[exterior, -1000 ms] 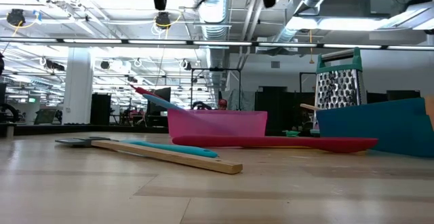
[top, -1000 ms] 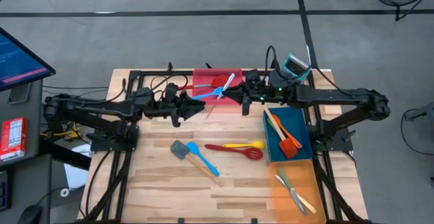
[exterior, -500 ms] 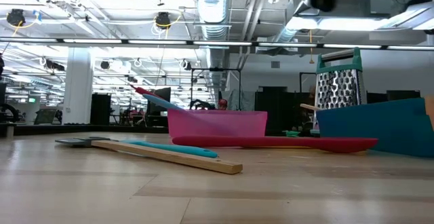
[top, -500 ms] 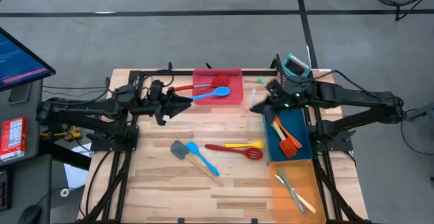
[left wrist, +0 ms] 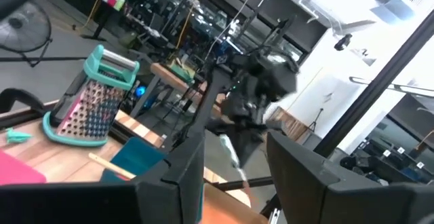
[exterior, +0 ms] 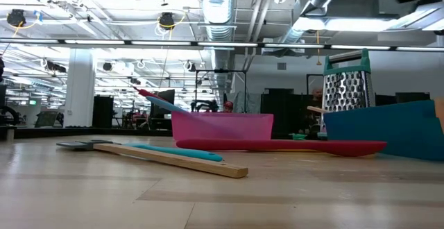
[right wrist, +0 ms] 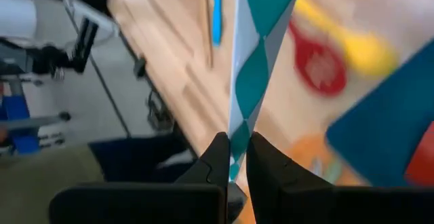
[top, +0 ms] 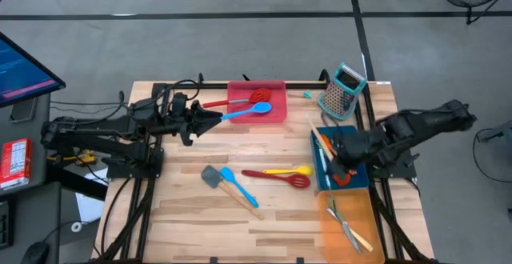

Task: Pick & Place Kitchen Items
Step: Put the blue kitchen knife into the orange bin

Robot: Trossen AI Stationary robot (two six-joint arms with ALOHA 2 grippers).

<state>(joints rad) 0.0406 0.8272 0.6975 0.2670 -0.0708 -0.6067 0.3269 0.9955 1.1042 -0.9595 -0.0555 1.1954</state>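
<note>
View from above and from both wrists. My right claw [right wrist: 234, 146] hangs over the blue tray [top: 352, 140] at the table's right side. Its fingers [right wrist: 215, 157] are pinched tight on a slim teal-and-white utensil [right wrist: 261, 41], which sticks out ahead of them above the wooden table [top: 176, 216]. My left claw [top: 216, 118] waits at the far left, just left of the red tray [top: 276, 88]. Its fingers [left wrist: 186, 163] stand apart with nothing between them.

Kitchen items:
- In the red tray lie a blue spoon [top: 250, 111] and a red slotted turner [top: 240, 99].
- In the blue tray lies an orange spatula [top: 342, 172], partly under my right arm.
- In the orange tray [top: 332, 236], at the near right, lies silver cutlery [top: 346, 226].
- On the bare boards at mid-table lie a grey spatula [top: 211, 176], a blue spatula [top: 240, 188], a red slotted spoon [top: 280, 177] and a yellow spoon [top: 291, 170].

The box grater [top: 339, 89] stands upright at the far right, beyond the blue tray.
</note>
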